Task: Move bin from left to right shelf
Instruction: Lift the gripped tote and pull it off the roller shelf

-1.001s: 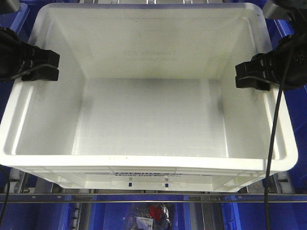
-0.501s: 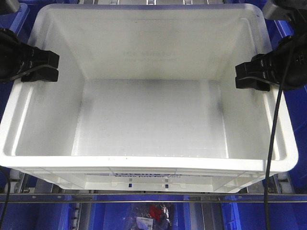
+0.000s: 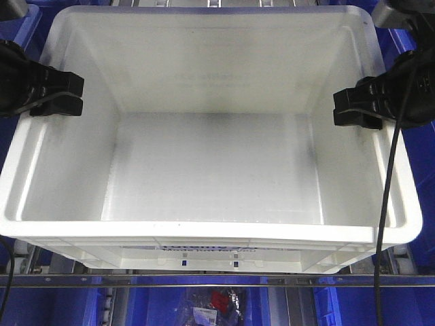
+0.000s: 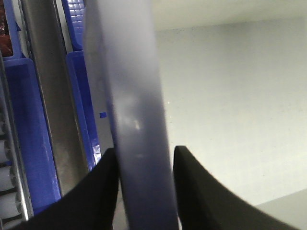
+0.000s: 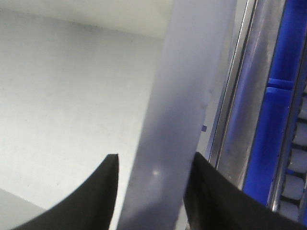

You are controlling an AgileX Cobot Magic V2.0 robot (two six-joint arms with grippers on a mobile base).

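The bin [image 3: 204, 231], a large white empty tote, fills the front view, with black print low on its near wall. My left gripper [image 3: 60, 95] straddles its left rim, one finger inside and one outside, shut on the wall. My right gripper [image 3: 355, 109] clamps the right rim the same way. In the left wrist view the rim [image 4: 129, 72] runs up between the black fingers of the left gripper [image 4: 144, 151]. In the right wrist view the rim [image 5: 192, 57] passes between the fingers of the right gripper [image 5: 154, 155].
Blue bins [image 3: 20, 34] flank the tote on both sides. A metal shelf rail [image 3: 204, 280] crosses below its near wall, and a blue bin [image 3: 156, 305] with small packaged items sits under it. A black cable [image 3: 387, 190] hangs over the right rim. Steel uprights [image 4: 48, 96] [image 5: 249, 96] stand close outside.
The bin's near wall has edged very slightly lower in the front view. Both grippers keep the same hold on the rims.
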